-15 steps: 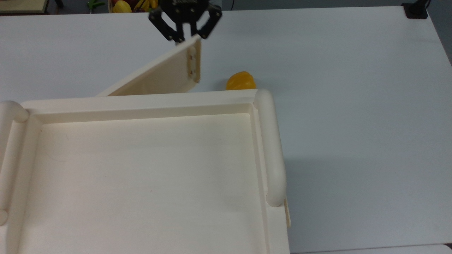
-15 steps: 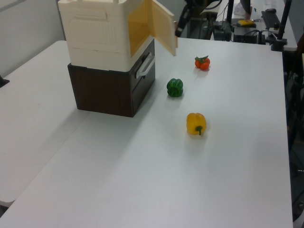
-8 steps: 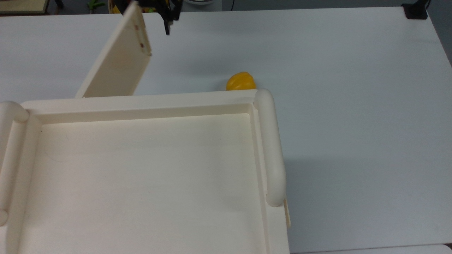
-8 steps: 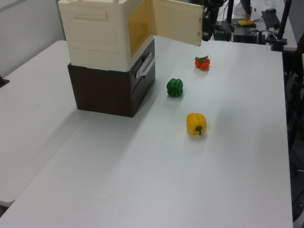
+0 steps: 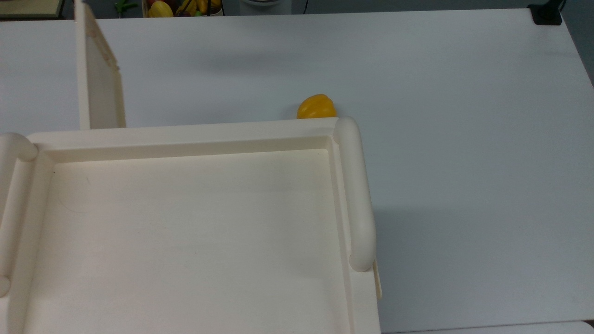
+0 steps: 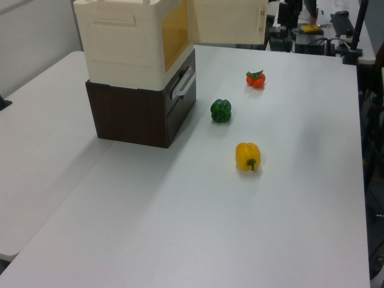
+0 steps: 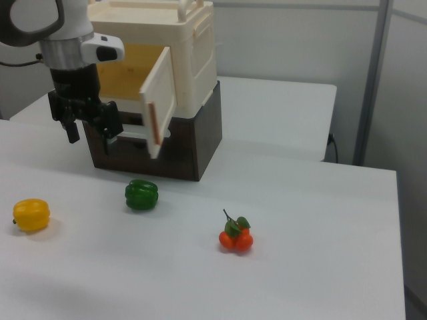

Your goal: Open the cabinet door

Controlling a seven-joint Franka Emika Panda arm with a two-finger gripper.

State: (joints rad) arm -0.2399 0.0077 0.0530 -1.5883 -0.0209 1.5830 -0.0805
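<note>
- In the right view the jaws [image 7: 89, 131] hang spread apart, holding nothing, above the desk [image 7: 313, 267].
- Just to the right view's right, the cabinet door [image 7: 159, 101] stands swung wide, untouched.
- Behind it, the cabinet [image 7: 190, 50] near the desk's far edge gapes; the opening looks done.

A white rounded arm [image 7: 63, 30] with grey joint bands carries a black two-fingered claw [image 7: 89, 130].
</note>
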